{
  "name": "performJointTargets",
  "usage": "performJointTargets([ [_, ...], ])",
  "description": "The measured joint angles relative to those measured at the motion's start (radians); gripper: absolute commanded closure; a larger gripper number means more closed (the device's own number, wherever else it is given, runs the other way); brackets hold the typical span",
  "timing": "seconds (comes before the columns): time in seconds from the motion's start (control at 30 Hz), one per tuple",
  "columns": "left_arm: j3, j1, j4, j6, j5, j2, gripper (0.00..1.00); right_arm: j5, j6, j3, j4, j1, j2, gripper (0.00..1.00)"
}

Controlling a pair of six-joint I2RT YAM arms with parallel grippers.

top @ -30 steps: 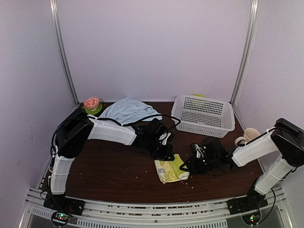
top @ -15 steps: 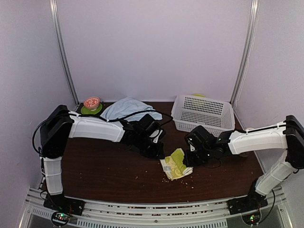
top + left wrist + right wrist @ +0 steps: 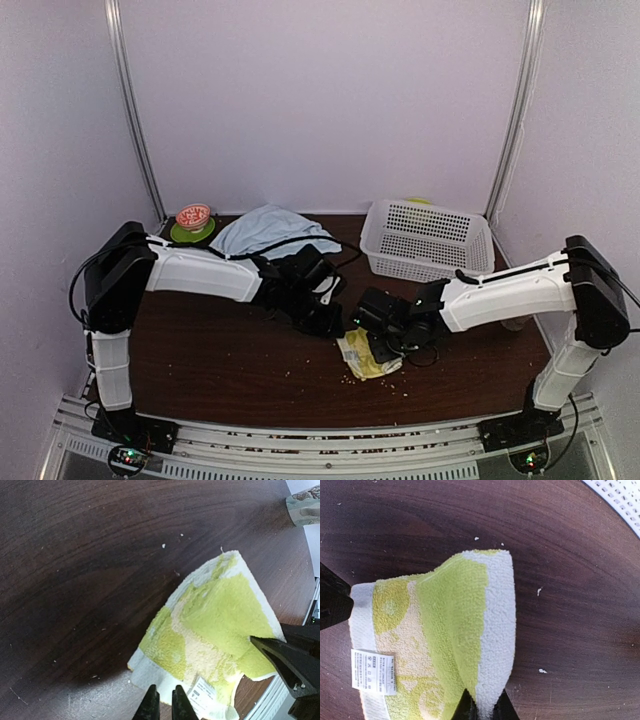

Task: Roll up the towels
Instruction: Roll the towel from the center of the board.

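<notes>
The lime-green towel (image 3: 368,360) lies on the dark table, partly folded over itself, its label facing up. My right gripper (image 3: 373,338) is shut on a raised fold of it; in the right wrist view the green-and-white fold (image 3: 485,630) runs down between that gripper's (image 3: 484,699) jaws. My left gripper (image 3: 335,323) is at the towel's left corner. The left wrist view shows this gripper (image 3: 164,690) nearly shut, a thin slit between its jaws, tips over the white border of the towel (image 3: 215,615). Whether cloth is caught there is unclear. The pale-blue towel (image 3: 265,228) lies crumpled at the back.
A white perforated basket (image 3: 430,240) stands at the back right. A small red bowl on a green plate (image 3: 193,217) sits in the back left corner. Crumbs dot the table (image 3: 220,350). Both arms reach inward and almost meet over the green towel.
My right gripper has turned while holding the towel's edge. My left gripper has shifted to the towel's left corner.
</notes>
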Motion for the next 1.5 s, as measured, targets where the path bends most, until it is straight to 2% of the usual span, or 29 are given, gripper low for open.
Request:
performJointTargets([
  [0.2,0.0,0.0,0.019,0.0,0.004,0.014,0.93,0.076,0.019,0.005,-0.008,0.05,0.001,1.0],
  [0.6,0.003,0.0,0.035,-0.01,0.021,0.069,0.98,0.09,0.003,-0.021,0.056,0.077,0.034,1.0],
  [0.87,0.006,0.0,0.042,-0.02,0.031,0.074,1.0,0.081,-0.022,-0.021,0.09,0.097,0.034,0.84],
  [1.3,0.006,0.0,0.045,-0.021,0.031,0.074,1.0,0.01,-0.039,-0.023,0.169,0.103,0.022,0.69],
  [1.5,0.006,0.0,0.047,-0.022,0.031,0.074,1.0,-0.035,-0.04,-0.044,0.224,0.103,0.008,0.66],
])
